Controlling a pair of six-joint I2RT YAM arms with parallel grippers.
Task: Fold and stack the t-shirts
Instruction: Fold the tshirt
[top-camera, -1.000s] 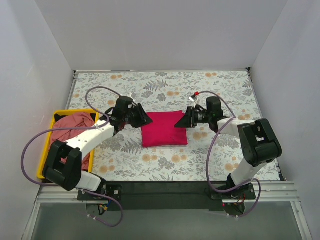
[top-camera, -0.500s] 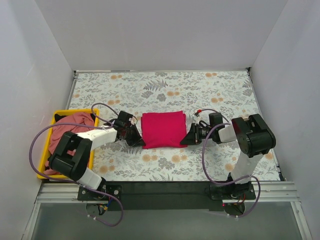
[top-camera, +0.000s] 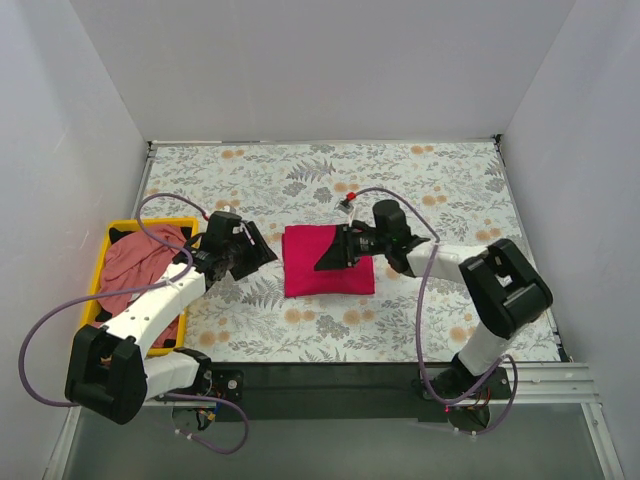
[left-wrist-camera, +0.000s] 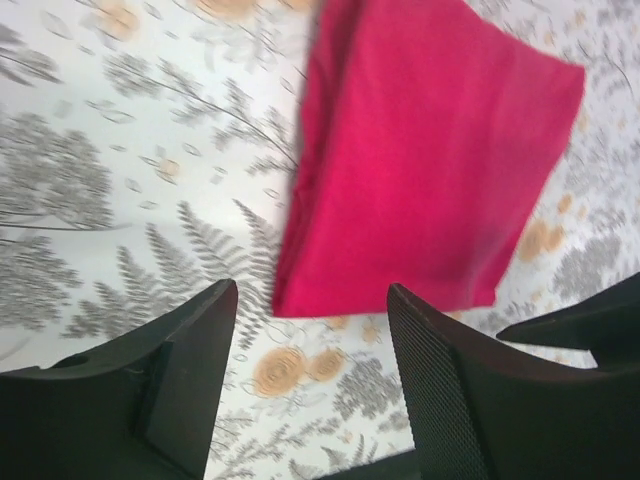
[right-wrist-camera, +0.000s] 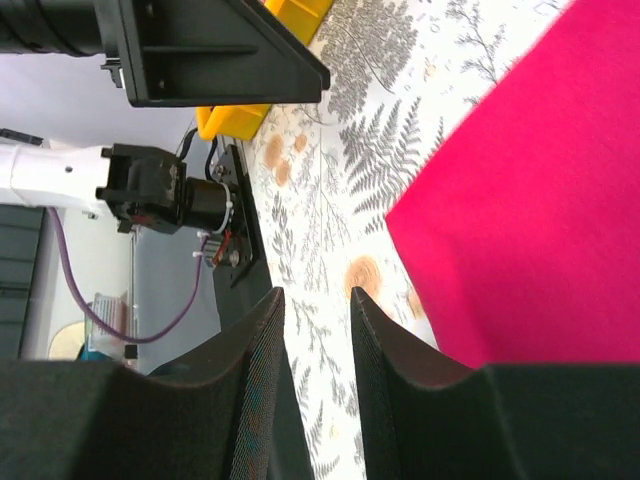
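The bright magenta-red t-shirt (top-camera: 330, 268) lies folded into a rectangle in the middle of the table; it also fills the upper part of the left wrist view (left-wrist-camera: 430, 160) and the right side of the right wrist view (right-wrist-camera: 540, 200). The salmon-pink t-shirt (top-camera: 135, 262) lies crumpled in the yellow bin. My left gripper (top-camera: 262, 251) hovers just left of the folded shirt, open and empty (left-wrist-camera: 310, 290). My right gripper (top-camera: 325, 258) hangs above the folded shirt, pointing left, its fingers a narrow gap apart with nothing between them (right-wrist-camera: 315, 295).
The yellow bin (top-camera: 150, 223) stands at the table's left edge. Its corner (right-wrist-camera: 235, 120) shows in the right wrist view, beyond the left gripper's black body (right-wrist-camera: 200, 50). White walls close in the floral table (top-camera: 420, 180) on three sides.
The left gripper let go at the shirt's left edge, opened and drew back to the left. The right gripper swung from the shirt's right edge to above the shirt.
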